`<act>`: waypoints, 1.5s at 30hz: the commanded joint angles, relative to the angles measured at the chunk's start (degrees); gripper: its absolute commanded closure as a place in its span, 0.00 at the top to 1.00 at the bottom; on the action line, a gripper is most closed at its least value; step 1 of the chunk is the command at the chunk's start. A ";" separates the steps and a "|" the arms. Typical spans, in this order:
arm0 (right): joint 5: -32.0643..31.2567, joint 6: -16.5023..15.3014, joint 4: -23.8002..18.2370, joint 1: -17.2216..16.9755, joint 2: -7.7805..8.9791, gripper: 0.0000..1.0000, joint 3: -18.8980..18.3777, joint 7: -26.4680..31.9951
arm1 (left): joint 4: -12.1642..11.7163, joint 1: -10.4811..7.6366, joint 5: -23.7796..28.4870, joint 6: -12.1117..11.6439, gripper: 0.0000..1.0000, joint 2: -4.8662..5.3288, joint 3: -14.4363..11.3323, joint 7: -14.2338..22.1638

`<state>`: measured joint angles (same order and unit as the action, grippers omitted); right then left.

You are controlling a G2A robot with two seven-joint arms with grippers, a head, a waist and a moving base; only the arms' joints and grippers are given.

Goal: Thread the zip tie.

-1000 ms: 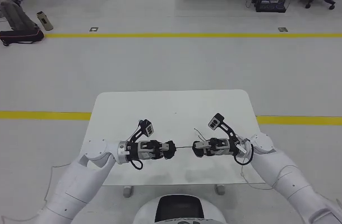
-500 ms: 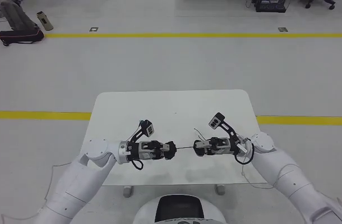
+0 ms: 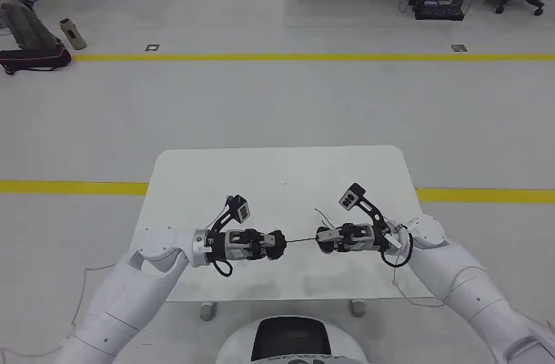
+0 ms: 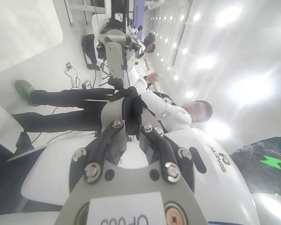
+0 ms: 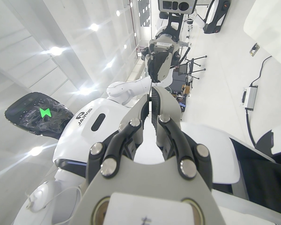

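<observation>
- Left gripper (image 4: 128, 99) and right gripper (image 5: 151, 95) face each other tip to tip above the table (image 3: 277, 173), close together but not touching.
- Left gripper is clamped shut on one end of the zip tie (image 3: 298, 240). A dark bunch shows at its tips, and I cannot tell whether that is the head.
- Right gripper is pinched shut on the other end, with the thin black strap running straight out from between its pads.
- Zip tie spans the gap between the two grippers in a nearly straight line, clear of the table below them.
- Judged step: drawing the strap taut between the grippers, with the left about to let go. Keep the right grip firm, the strap on one axis with the opposite gripper, and open the left gripper next.
- Count: two grippers, one zip tie, one table.
</observation>
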<state>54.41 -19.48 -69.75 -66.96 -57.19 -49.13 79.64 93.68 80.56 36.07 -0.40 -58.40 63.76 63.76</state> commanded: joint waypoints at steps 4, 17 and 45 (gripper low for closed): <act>-0.11 0.00 0.12 -0.08 0.01 0.00 -0.11 0.00 | 0.19 -0.04 -0.24 -0.20 0.87 0.17 -0.24 -0.28; 0.23 0.00 -0.43 -0.81 -0.10 0.00 -0.95 0.00 | 0.54 0.34 -0.21 -1.56 1.00 0.49 0.17 -1.78; 6.57 0.00 -3.16 -3.53 -1.33 0.00 -3.24 0.00 | -0.45 -0.92 1.21 -6.09 1.00 -0.26 -3.08 -5.67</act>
<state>60.99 -19.48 -72.90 -70.49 -58.52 -52.36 79.64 93.22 79.64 37.26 -6.51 -58.65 60.68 58.07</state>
